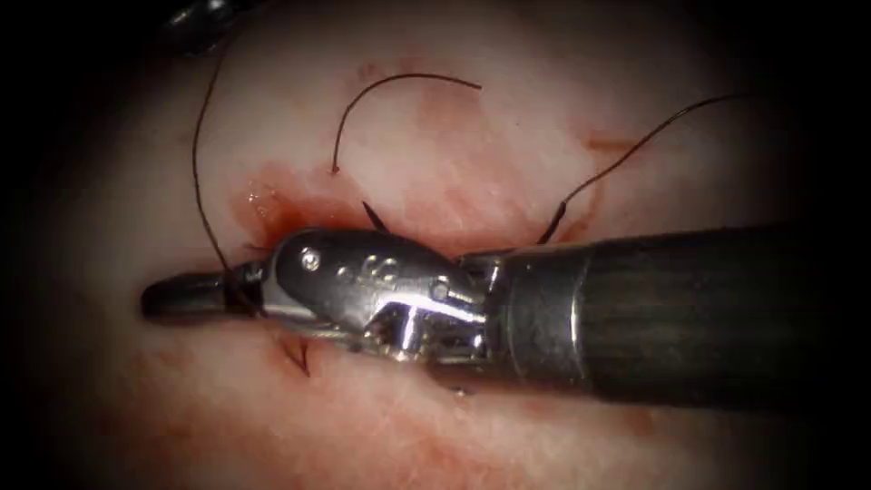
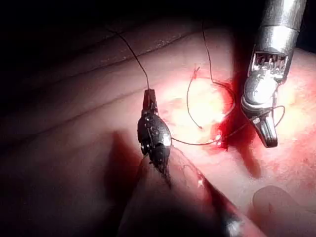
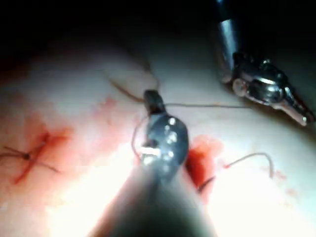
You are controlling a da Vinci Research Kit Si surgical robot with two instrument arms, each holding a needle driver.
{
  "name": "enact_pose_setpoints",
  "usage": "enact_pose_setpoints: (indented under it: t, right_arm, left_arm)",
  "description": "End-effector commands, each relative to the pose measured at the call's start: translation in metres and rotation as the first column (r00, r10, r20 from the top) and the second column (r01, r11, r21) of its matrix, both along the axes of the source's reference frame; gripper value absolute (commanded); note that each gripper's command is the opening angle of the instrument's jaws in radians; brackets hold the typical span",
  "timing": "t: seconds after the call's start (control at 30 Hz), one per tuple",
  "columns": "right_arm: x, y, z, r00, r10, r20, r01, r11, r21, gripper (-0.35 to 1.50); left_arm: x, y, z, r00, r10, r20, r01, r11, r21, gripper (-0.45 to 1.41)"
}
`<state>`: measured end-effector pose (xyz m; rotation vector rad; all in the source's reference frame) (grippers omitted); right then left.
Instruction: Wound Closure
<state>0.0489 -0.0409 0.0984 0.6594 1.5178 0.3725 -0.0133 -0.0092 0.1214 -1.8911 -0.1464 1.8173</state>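
- Two tools are working over the tissue [image 1: 544, 73]; the right arm's tool [image 1: 181, 298] is lying low across the cut [image 1: 299, 216], its tip pointing toward the endoscope view's left.
- Its jaws are sitting pressed together. The thread [image 1: 195, 172] is crossing them near the hinge, and I cannot tell whether it is being gripped or is merely lying around them.
- From that crossing, the thread is running up and away toward the upper left of the endoscope view.
- In the left wrist view, the left arm's tool [image 2: 149, 96] is pinching the thread in its closed jaws and holding it above the tissue, on the left side of the cut.
- In that same view, the thread is curving around the right arm's tool.
- Beside the cut, a loose curved end of thread [image 1: 408, 82] is resting on the tissue above the right arm's tool.
- Further right, another strand [image 1: 635, 145] is rising from the cut's edge.
- Red fluid [image 1: 272, 209] is pooling along the cut, just above the tool's wrist.
- In the right wrist view, a finished stitch [image 3: 27, 157] is sitting on the tissue, well apart from both tools.
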Motion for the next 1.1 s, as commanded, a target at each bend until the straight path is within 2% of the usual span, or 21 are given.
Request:
enact_pose_setpoints:
  t: [0.03, 0.37, 0.47, 0.73, 0.77, 0.8, 0.97, 1.1]
  right_arm:
    - [0.0007, -0.0001, 0.0003, 1.0, 0.011, -0.016, -0.011, 1.0, 0.001, -0.35]
    - [0.0006, 0.0001, 0.0006, 0.986, 0.158, -0.059, -0.155, 0.987, 0.042, -0.35]
    - [0.0004, 0.0006, 0.0008, 0.971, 0.23, -0.06, -0.227, 0.972, 0.062, -0.35]
    - [0.0001, 0.0013, 0.0012, 0.936, 0.347, -0.053, -0.339, 0.934, 0.112, -0.35]
    - [0.0001, 0.0013, 0.0012, 0.932, 0.36, -0.053, -0.351, 0.929, 0.12, -0.3]
    - [0.0001, 0.0014, 0.0011, 0.926, 0.373, -0.055, -0.364, 0.923, 0.122, -0.15]
    - [0.0003, 0.0023, 0.0004, 0.902, 0.431, -0.029, -0.422, 0.893, 0.153, 0.94]
    - [0.0, 0.0028, 0.0003, 0.888, 0.46, -0.008, -0.453, 0.878, 0.153, 1.08]
  left_arm:
    - [-0.0005, -0.0001, 0.0007, 1.0, -0.002, 0.006, 0.002, 1.0, -0.009, -0.45]
    - [-0.0002, -0.0021, 0.0014, 0.997, -0.037, 0.074, 0.042, 0.997, -0.063, -0.45]
    - [0.0007, -0.0039, 0.0014, 0.993, -0.052, 0.106, 0.06, 0.995, -0.081, -0.45]
    - [0.0026, -0.0058, 0.0009, 0.987, -0.063, 0.149, 0.077, 0.993, -0.095, -0.45]
    - [0.0027, -0.0059, 0.0008, 0.987, -0.064, 0.147, 0.079, 0.992, -0.094, -0.45]
    - [0.0027, -0.0059, 0.0008, 0.987, -0.064, 0.147, 0.079, 0.992, -0.094, -0.45]
    - [0.0024, -0.0063, 0.0011, 0.987, -0.07, 0.145, 0.084, 0.992, -0.098, -0.45]
    - [0.0026, -0.007, 0.0013, 0.987, -0.073, 0.144, 0.088, 0.991, -0.102, -0.45]
